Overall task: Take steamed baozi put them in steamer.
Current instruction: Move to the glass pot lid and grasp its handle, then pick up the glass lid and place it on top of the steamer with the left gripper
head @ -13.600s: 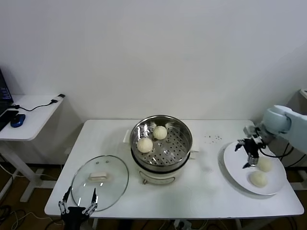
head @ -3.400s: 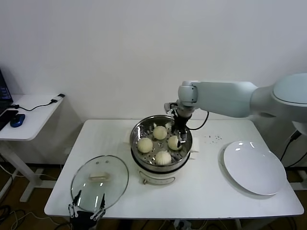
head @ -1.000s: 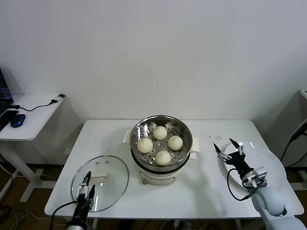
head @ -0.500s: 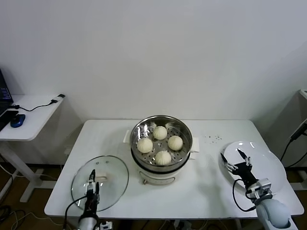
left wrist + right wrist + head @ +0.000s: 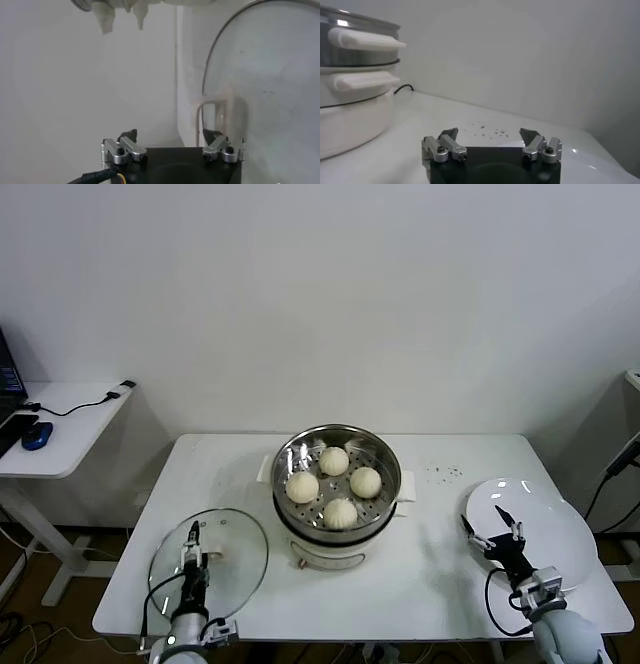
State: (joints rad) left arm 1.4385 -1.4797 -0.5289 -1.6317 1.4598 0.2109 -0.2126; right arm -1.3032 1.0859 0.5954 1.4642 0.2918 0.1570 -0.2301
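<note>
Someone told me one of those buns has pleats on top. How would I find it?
Start at the steamer, the shiny steel basket mid-table between the glass lid and the white plate. Of four baozi inside, take the one nearest the table's front edge; it alone shows ridged folds, the others look smooth.

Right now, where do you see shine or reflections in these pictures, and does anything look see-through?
Head view: the steel steamer gleams along its rim, and the white plate carries small bright glints. The glass lid is see-through, the table showing beneath. Right wrist view: the steamer's steel band catches a bright highlight.
</note>
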